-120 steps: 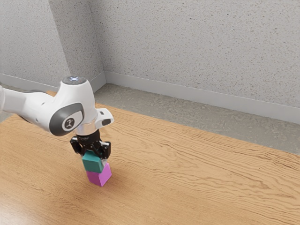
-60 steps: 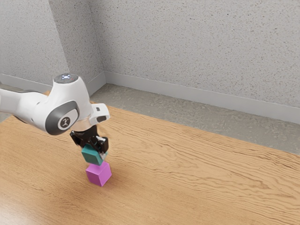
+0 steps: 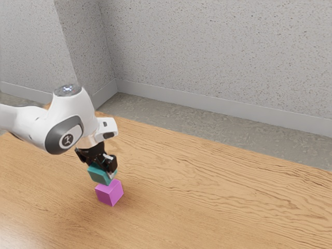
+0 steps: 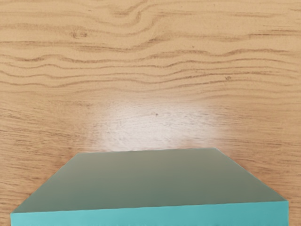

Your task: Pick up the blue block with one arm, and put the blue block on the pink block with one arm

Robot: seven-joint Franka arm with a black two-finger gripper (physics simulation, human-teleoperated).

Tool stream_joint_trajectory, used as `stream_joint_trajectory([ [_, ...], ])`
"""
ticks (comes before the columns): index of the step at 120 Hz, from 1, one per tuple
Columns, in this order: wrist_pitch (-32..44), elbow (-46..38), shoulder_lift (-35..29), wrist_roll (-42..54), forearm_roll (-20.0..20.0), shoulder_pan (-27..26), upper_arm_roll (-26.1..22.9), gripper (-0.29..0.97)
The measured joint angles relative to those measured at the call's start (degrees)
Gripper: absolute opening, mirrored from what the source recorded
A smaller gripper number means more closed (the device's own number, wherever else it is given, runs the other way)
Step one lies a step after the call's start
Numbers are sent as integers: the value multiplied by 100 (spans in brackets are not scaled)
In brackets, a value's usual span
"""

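Observation:
The blue block (image 3: 101, 175), teal in colour, sits between the black fingers of my gripper (image 3: 100, 170), which is shut on it. It hangs slightly tilted just above the pink block (image 3: 109, 193), offset a little toward the exterior view's left. The pink block rests on the wooden table (image 3: 207, 197). In the wrist view the blue block (image 4: 150, 188) lies right under my hand, with bare wood beyond it. From this angle I cannot tell whether the two blocks touch.
The wooden table stretches wide toward the exterior view's right. A grey floor strip (image 3: 218, 124) and speckled walls (image 3: 218, 46) lie behind the table's far edge.
My hand has risen a little and drifted toward the exterior view's left, carrying the blue block with it. The block had been held at the pink one's top, off-centre toward the left. The pink block has stayed put.

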Motion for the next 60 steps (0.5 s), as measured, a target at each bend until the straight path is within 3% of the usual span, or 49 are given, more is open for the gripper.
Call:
stream_joint_trajectory([
  [60, 22, -84, 95, 50, -59, -22, 0, 39],
])
